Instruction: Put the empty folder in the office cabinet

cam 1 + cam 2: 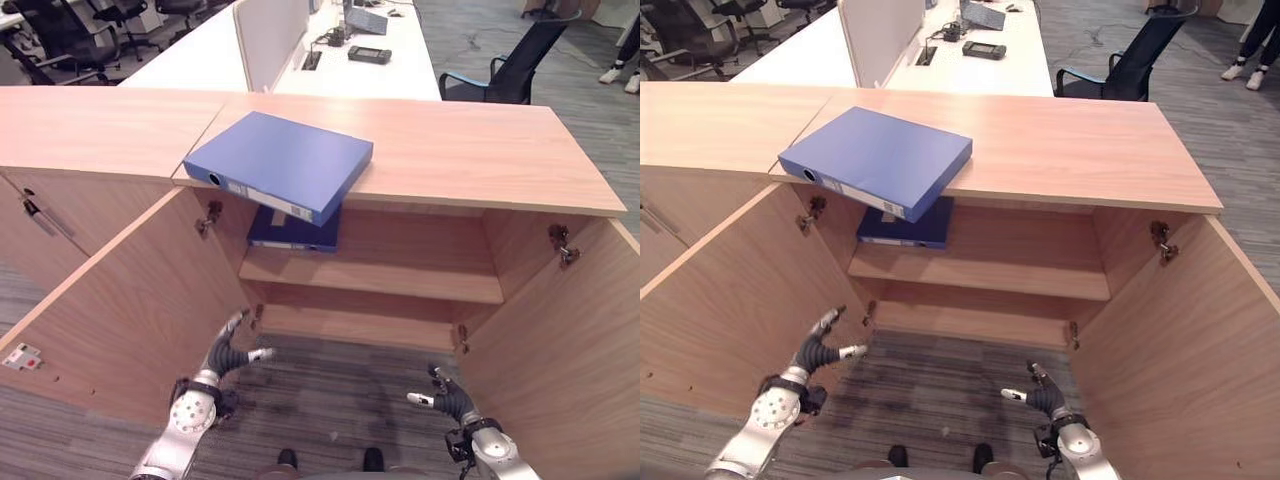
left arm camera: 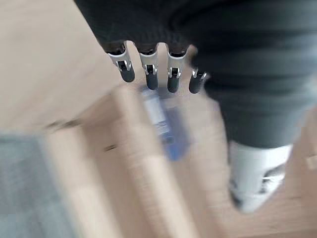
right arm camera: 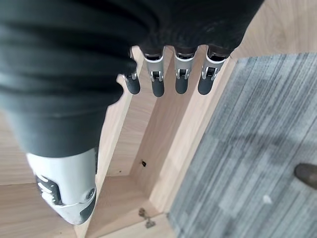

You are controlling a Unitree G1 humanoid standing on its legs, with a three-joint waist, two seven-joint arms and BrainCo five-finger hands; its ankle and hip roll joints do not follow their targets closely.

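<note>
A blue folder [image 1: 280, 162] lies flat on the wooden cabinet top [image 1: 470, 150], its near corner hanging over the front edge. A second blue folder [image 1: 295, 230] lies on the upper shelf [image 1: 400, 275] inside the open cabinet, just beneath the first. My left hand [image 1: 222, 358] is low in front of the left door, fingers straight and open, holding nothing. My right hand [image 1: 447, 398] hovers low near the right door, also open and empty. In the left wrist view a blurred blue folder [image 2: 166, 129] shows past the straight fingers [image 2: 148, 74]. The right wrist view looks past straight fingers [image 3: 181, 77] into the cabinet's lower part.
Both cabinet doors stand wide open, the left door [image 1: 120, 310] and the right door [image 1: 575, 340], flanking my hands. A closed cabinet [image 1: 60, 210] adjoins on the left. Behind are a white desk [image 1: 380, 70], a black office chair [image 1: 520, 60] and a person's shoes [image 1: 620, 75].
</note>
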